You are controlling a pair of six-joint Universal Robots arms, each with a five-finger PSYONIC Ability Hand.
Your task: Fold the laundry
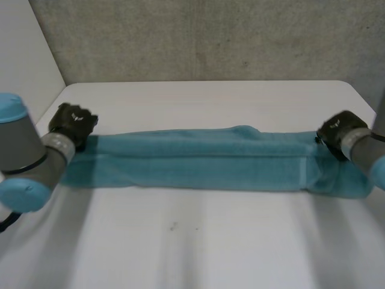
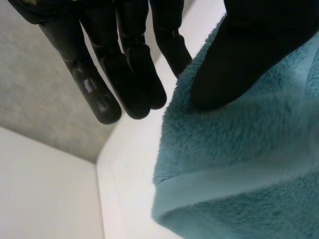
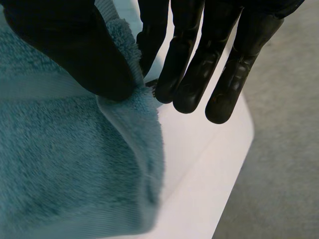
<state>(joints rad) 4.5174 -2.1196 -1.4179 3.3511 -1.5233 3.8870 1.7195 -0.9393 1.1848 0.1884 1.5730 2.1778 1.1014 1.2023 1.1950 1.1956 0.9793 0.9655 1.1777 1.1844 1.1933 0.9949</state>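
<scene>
A teal towel (image 1: pixel 198 159), folded into a long band, lies stretched across the white table (image 1: pixel 198 253). My left hand (image 1: pixel 71 123) is at the far corner of the band's left end. In the left wrist view its thumb (image 2: pixel 249 50) lies on the towel (image 2: pixel 239 164) and pinches the edge against the nearest of the straight fingers (image 2: pixel 124 69). My right hand (image 1: pixel 338 133) is at the far corner of the right end. There the thumb (image 3: pixel 60 45) pinches the towel's (image 3: pixel 65 164) corner against the fingers (image 3: pixel 199 64).
A grey wall (image 1: pixel 198 36) rises behind the table's far edge and a white panel (image 1: pixel 24 54) stands at the left. Bare tabletop lies in front of and behind the towel. The table's right edge (image 3: pixel 234 149) is close beyond my right hand.
</scene>
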